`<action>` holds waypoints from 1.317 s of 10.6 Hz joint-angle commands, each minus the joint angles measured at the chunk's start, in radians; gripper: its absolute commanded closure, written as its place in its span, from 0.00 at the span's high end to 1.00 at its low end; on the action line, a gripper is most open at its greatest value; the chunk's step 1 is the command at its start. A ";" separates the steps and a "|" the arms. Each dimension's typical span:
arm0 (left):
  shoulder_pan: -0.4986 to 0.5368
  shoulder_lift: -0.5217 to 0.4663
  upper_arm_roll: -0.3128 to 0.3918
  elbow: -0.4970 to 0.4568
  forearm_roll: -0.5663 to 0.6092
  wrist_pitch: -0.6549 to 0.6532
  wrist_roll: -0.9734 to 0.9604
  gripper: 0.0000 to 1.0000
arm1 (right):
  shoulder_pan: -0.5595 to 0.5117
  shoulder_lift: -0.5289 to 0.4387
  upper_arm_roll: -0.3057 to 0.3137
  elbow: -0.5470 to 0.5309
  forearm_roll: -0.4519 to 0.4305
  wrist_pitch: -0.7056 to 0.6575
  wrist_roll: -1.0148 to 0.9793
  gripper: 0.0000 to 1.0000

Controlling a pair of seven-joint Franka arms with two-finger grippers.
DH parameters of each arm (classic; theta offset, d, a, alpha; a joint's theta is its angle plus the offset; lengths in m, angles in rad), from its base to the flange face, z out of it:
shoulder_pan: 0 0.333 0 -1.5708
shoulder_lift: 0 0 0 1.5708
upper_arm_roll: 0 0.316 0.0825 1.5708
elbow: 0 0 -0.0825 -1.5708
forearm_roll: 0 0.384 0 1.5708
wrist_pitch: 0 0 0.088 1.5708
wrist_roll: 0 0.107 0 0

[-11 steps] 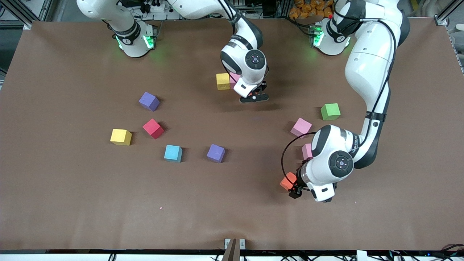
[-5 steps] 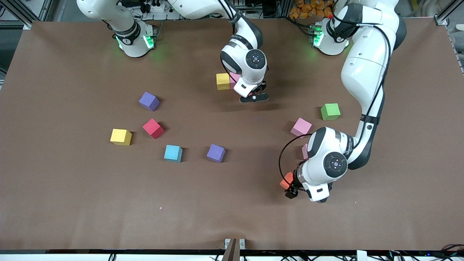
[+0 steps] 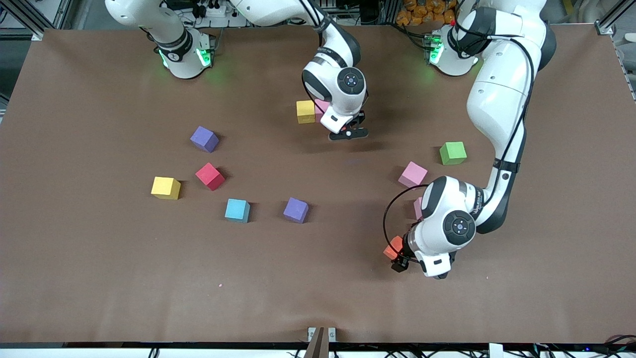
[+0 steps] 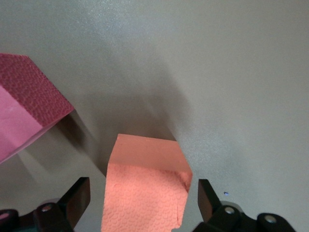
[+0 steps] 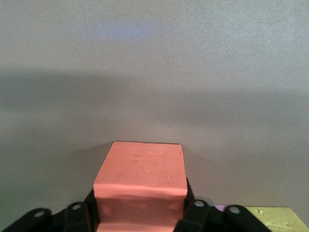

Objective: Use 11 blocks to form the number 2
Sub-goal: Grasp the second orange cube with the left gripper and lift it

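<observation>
The left gripper (image 3: 400, 260), spread wide astride the orange block (image 4: 147, 188), can close clear of the nearby pink block (image 4: 24, 121), and the right gripper (image 3: 348, 132), grip unclear, sits at a salmon block (image 5: 140, 179) beside the yellow block (image 3: 305, 111).

A high front camera faces the table (image 3: 99, 278); 2 wrist cameras look down closely at it.

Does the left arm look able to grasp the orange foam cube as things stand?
Probably yes: the left end effector is open and already straddles the orange foam cube, with nothing between; the pink foam cube sits clear beside.
</observation>
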 commanded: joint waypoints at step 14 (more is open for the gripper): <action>-0.047 -0.149 -0.008 -0.087 -0.001 -0.169 0.266 0.44 | -0.132 -0.105 -0.221 0.073 0.000 -0.104 -0.070 1.00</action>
